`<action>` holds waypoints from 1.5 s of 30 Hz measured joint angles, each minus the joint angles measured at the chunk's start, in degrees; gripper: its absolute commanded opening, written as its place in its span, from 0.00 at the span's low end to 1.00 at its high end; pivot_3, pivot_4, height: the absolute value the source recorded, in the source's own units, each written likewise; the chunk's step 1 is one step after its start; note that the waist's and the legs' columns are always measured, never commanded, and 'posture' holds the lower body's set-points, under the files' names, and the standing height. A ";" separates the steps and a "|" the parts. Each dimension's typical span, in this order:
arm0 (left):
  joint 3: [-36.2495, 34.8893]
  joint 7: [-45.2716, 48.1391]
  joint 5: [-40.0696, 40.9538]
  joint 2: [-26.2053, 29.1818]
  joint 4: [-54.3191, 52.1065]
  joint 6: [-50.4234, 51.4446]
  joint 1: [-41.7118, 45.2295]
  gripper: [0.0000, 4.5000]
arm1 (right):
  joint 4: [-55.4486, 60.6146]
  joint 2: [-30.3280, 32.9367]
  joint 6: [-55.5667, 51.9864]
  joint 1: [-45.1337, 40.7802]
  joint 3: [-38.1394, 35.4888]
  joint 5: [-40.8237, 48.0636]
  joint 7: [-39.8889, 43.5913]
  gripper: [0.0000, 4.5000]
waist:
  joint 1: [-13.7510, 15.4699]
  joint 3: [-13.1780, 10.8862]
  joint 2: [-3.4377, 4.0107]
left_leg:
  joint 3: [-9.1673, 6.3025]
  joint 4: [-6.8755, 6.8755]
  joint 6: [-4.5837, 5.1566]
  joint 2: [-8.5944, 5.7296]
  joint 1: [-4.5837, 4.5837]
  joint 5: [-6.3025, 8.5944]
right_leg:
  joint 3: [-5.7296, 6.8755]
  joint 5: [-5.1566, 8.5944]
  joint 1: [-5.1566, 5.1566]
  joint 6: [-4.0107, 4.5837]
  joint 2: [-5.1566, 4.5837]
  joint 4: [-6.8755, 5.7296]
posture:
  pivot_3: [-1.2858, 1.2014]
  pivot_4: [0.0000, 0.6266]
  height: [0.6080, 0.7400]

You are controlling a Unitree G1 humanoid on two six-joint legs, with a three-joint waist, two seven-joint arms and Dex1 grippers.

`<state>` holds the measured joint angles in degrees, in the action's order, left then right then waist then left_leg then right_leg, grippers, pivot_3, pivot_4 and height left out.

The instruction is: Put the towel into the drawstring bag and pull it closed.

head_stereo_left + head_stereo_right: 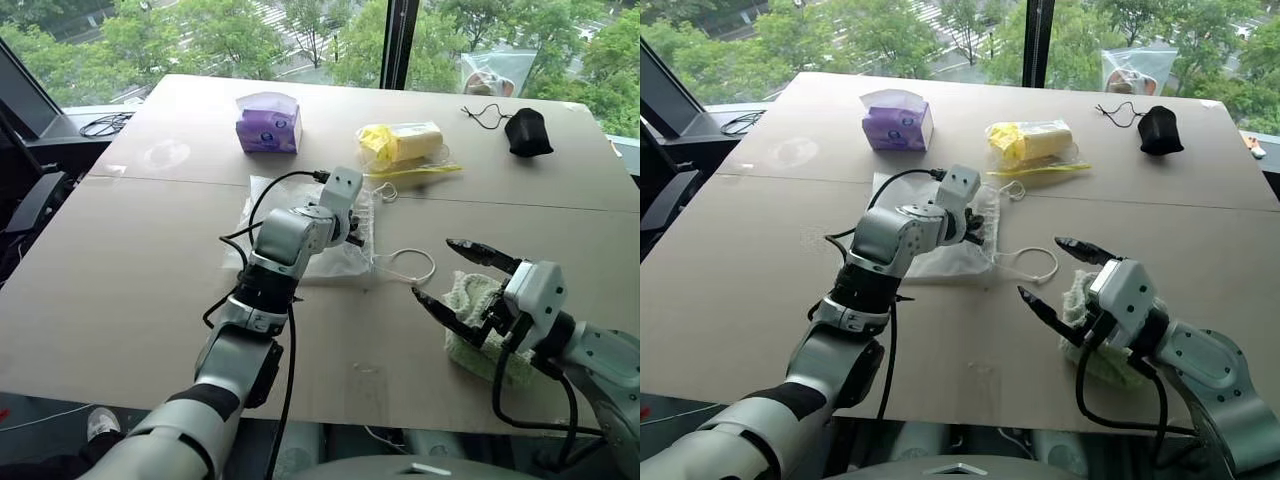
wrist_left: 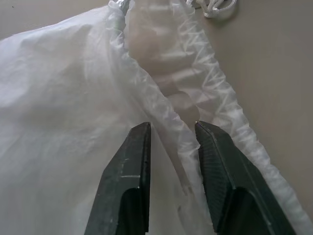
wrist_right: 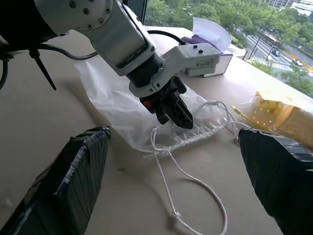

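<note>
The drawstring bag (image 1: pixel 335 262) lies flat mid-table, milky white, its gathered mouth towards the right. My left gripper (image 3: pixel 176 111) points down onto that mouth with its fingers closing on the bag's gathered rim (image 2: pixel 168 117). A white cord loop (image 1: pixel 415 265) trails from the mouth across the table. The towel (image 1: pixel 468 298), pale green and fluffy, lies near the front right edge. My right gripper (image 1: pixel 432 268) hovers just above and left of it, open wide, with nothing between its fingers.
A purple tissue box (image 1: pixel 268 123), a clear bag with yellow contents (image 1: pixel 405 143) and a black pouch with cord (image 1: pixel 528 132) stand along the table's far half. Windows rise behind the far edge. Bare tabletop (image 1: pixel 130 270) spreads to the left.
</note>
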<state>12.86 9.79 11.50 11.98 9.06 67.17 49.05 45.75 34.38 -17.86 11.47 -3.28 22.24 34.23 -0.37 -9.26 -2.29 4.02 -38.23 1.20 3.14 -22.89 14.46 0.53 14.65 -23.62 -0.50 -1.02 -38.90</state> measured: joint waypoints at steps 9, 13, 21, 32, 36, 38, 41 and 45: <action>-0.71 32.39 8.49 16.37 1.07 -13.67 -2.18 0.01 | 4.15 2.98 -18.00 2.38 -10.81 8.13 -5.12 1.00 | -0.24 -0.07 0.10 | 0.03 -0.01 0.00 0.07 -0.06 0.00 | 0.02 0.01 -0.07 0.03 0.00 -0.01 | 0.52 0.24 1.00; -5.68 49.01 14.80 26.80 4.94 -12.50 -0.39 0.01 | 5.07 6.13 -27.06 8.20 -24.44 19.88 -4.86 1.00 | -0.09 -0.07 0.11 | 0.00 0.01 0.02 0.04 -0.05 0.01 | 0.06 0.01 -0.04 0.03 0.00 0.04 | 0.52 0.24 1.00; -2.74 56.54 13.00 32.24 -1.40 -16.64 -5.46 0.01 | 5.04 7.41 -40.10 16.28 -32.84 28.54 -10.28 1.00 | 0.93 -0.07 0.12 | 0.01 -0.01 0.10 0.06 -0.06 0.06 | 0.00 0.02 -0.01 0.01 -0.08 0.06 | 0.52 0.24 1.00; -4.12 40.21 12.40 22.30 -13.50 -12.51 -12.36 0.01 | 6.77 6.16 -49.26 11.06 -13.91 23.53 -26.36 1.00 | 0.05 0.10 -0.15 | -0.01 -0.05 0.10 0.12 -0.04 0.05 | -0.05 0.13 -0.01 -0.21 -0.06 0.05 | 0.52 0.24 1.00; -4.16 38.46 12.83 22.33 -16.54 -11.41 -14.70 0.01 | 6.79 3.20 -47.00 9.25 -15.57 23.00 -26.80 1.00 | -0.43 0.11 -0.17 | 0.04 -0.08 0.10 0.13 0.03 0.05 | -0.11 0.12 0.00 -0.26 -0.08 0.02 | 0.52 0.24 1.00; -4.36 37.81 12.86 22.43 -16.88 -11.40 -15.39 0.01 | 7.52 2.73 -46.75 8.29 -22.51 26.52 -26.26 1.00 | -0.34 0.05 -0.07 | 0.05 -0.09 0.11 0.10 0.04 0.05 | -0.11 0.11 0.00 -0.29 -0.04 -0.01 | 0.52 0.24 1.00; -5.64 37.25 12.93 22.44 -16.63 -11.40 -15.52 0.01 | 10.51 3.43 -46.97 10.29 -31.88 33.04 -26.74 1.00 | 0.11 0.03 -0.04 | -0.01 -0.05 0.11 0.10 0.00 0.05 | -0.03 0.11 0.00 -0.27 -0.01 0.01 | 0.52 0.24 1.00; -5.93 37.20 12.97 22.05 -16.06 -11.40 -15.44 0.01 | 12.31 2.73 -48.26 13.56 -35.78 39.32 -32.53 1.00 | 0.36 0.03 -0.02 | 0.00 0.02 0.11 0.10 -0.07 0.05 | -0.05 0.12 -0.01 -0.23 -0.05 0.09 | 0.52 0.24 1.00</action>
<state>6.93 47.00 24.47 34.03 -7.00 55.77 33.61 58.06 37.11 -66.13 25.03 -39.06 61.56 1.71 -0.01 -9.24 -2.31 4.03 -38.21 1.31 3.25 -22.95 14.51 0.48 14.77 -23.64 -0.73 -1.07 -38.81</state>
